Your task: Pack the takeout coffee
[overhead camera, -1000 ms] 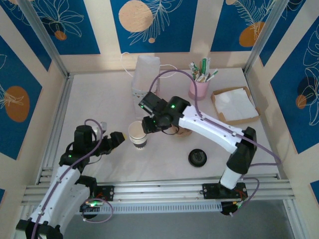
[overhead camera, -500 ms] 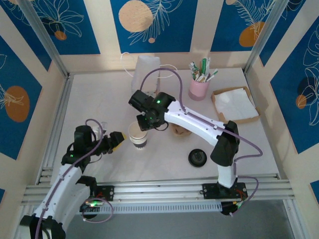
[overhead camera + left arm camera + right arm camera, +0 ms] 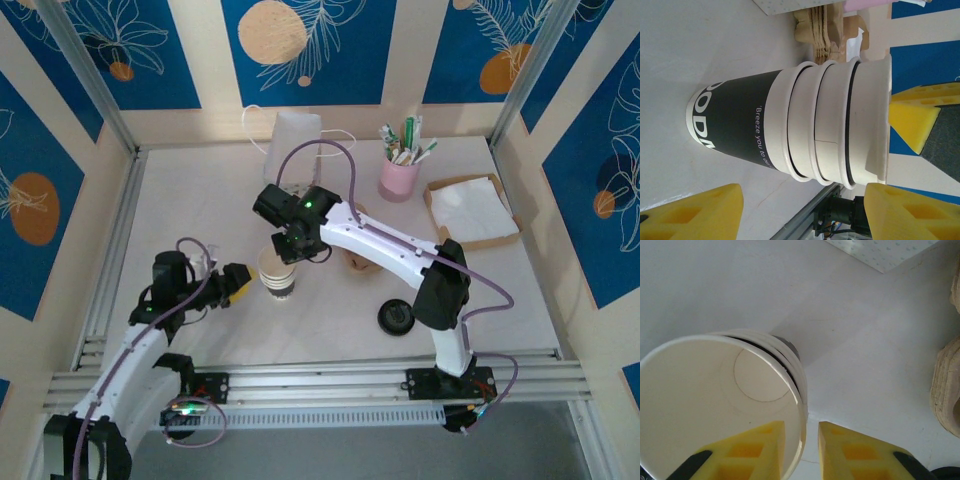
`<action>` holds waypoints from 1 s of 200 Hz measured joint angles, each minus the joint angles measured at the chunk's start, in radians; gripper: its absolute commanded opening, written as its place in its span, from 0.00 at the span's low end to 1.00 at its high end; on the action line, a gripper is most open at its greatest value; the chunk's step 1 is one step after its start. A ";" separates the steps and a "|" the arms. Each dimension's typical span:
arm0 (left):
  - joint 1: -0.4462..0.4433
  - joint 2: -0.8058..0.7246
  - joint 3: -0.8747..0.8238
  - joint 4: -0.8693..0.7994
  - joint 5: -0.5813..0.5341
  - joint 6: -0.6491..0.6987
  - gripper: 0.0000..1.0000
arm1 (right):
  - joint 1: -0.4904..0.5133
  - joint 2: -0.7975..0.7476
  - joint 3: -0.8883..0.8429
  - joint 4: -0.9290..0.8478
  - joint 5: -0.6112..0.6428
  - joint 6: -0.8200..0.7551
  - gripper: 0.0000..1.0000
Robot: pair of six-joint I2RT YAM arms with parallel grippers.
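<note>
Right wrist: my right gripper [image 3: 801, 452] straddles the cup stack [image 3: 705, 405] rim at four o'clock, unclamped; left gripper [image 3: 240, 278] agape. Next, probably: pinch, peel one off.

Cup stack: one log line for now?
right gripper astride top rim of cup stack, jaws apart | left gripper open beside stack | black lid loose on table

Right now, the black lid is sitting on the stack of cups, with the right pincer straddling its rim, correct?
Not quite: the black lid lies loose on the table, apart from the open-topped stack of cups, as the top external view shows. The right pincer does straddle the rim.
</note>
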 measured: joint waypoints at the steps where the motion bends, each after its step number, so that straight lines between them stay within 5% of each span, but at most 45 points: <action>1: 0.000 0.000 0.000 0.002 0.000 0.000 0.65 | 0.000 0.000 0.000 0.000 0.000 0.000 0.23; 200: 0.001 0.066 -0.023 0.084 0.034 -0.016 0.66 | 0.000 0.019 0.011 0.007 -0.037 -0.006 0.00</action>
